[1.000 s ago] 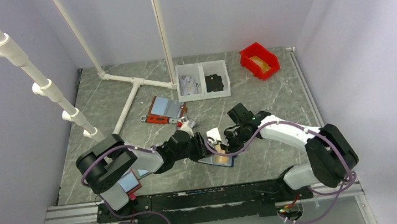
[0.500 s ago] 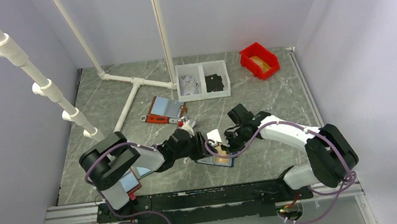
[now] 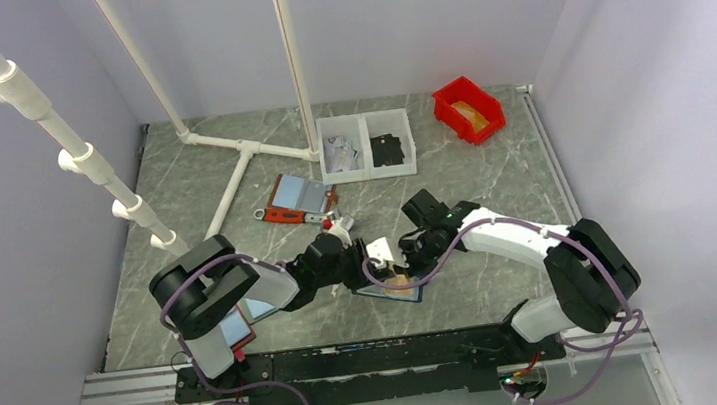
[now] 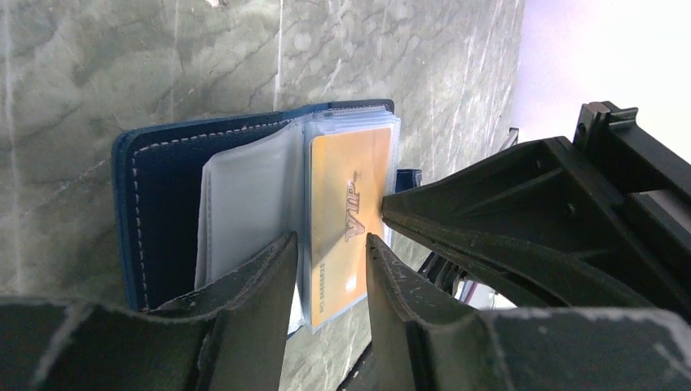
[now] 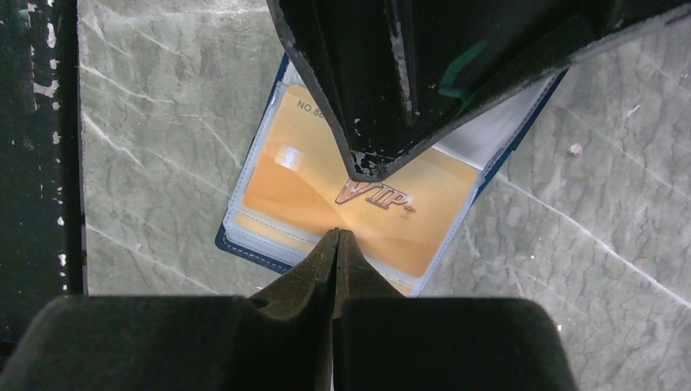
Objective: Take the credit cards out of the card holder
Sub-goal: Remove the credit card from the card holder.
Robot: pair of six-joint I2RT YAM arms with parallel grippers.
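Black right fingers (image 5: 322, 269), shut on nothing, are set tip-first against the gold card (image 5: 285, 195). The left fingers (image 4: 261, 277), narrowly parted, are held over the sleeves. The holder (image 4: 155, 195) lies open at 6 o'clock on the worktop (image 5: 163, 122). Extraction seems begun; next, the card must be slid from its sleeve.

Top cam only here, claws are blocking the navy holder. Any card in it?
Observer: Yes. The left wrist view shows a gold VIP card lying in the clear sleeves of the open card holder.
Operator: Right claw open?
Observer: No, the right claw is shut, tips pressed together and pointing at the card's long edge.
Operator: And the left?
Observer: The left claw is open, its fingers apart over the card's near end.
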